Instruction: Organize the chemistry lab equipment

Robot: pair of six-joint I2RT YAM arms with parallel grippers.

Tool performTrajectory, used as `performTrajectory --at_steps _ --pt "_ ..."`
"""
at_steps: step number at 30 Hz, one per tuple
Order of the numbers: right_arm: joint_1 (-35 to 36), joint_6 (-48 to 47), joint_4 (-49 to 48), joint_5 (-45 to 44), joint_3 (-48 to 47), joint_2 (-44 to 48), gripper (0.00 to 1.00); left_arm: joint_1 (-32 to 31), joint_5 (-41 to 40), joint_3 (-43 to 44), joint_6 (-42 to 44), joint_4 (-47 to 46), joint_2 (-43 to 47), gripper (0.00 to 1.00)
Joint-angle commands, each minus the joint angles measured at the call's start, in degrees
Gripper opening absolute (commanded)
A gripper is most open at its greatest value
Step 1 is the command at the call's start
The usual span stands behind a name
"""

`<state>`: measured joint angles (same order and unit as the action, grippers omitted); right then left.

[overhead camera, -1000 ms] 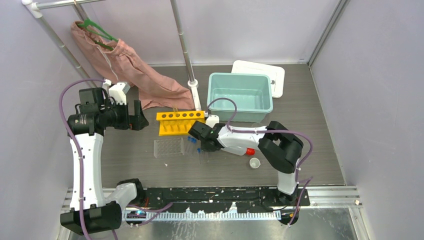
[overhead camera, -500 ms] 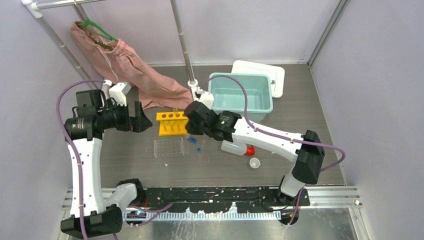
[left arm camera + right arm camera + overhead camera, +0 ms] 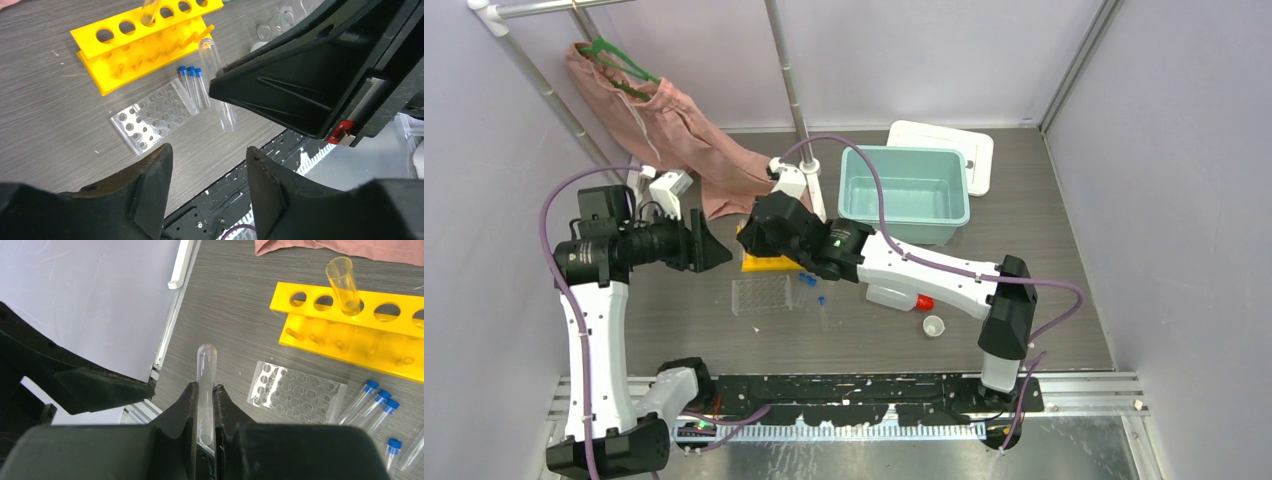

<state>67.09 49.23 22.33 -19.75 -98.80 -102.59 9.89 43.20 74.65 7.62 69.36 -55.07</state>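
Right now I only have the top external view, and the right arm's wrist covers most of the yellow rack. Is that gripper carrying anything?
Observer: Yes. The right gripper is shut on a clear test tube, with the rounded end pointing out past the fingertips.
Operator: Are any holes in the rack taken?
Observer: One. A yellowish tube stands tilted in one hole of the yellow rack. The other holes in view are empty.
Operator: And the left gripper?
Observer: The left gripper is open, with nothing between its fingers.
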Motion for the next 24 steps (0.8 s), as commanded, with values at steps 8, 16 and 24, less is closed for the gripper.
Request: performTrajectory --at_steps 8,16,24 --pt "1.0 1.2 -10.6 2.9 -1.5 0.1 0.01 0.2 6.5 -2.2 -1.9 -1.6 -0.8 0.45" --pt "1.5 1.9 -12.4 5.2 -1.8 -0.9 0.01 0.2 5.5 -2.4 -2.1 -2.2 -1.1 0.27" --pt "1.5 1.6 -11.4 7.7 -2.4 -0.8 0.24 0.2 4.3 -2.5 -1.1 -1.9 -1.6 0.09"
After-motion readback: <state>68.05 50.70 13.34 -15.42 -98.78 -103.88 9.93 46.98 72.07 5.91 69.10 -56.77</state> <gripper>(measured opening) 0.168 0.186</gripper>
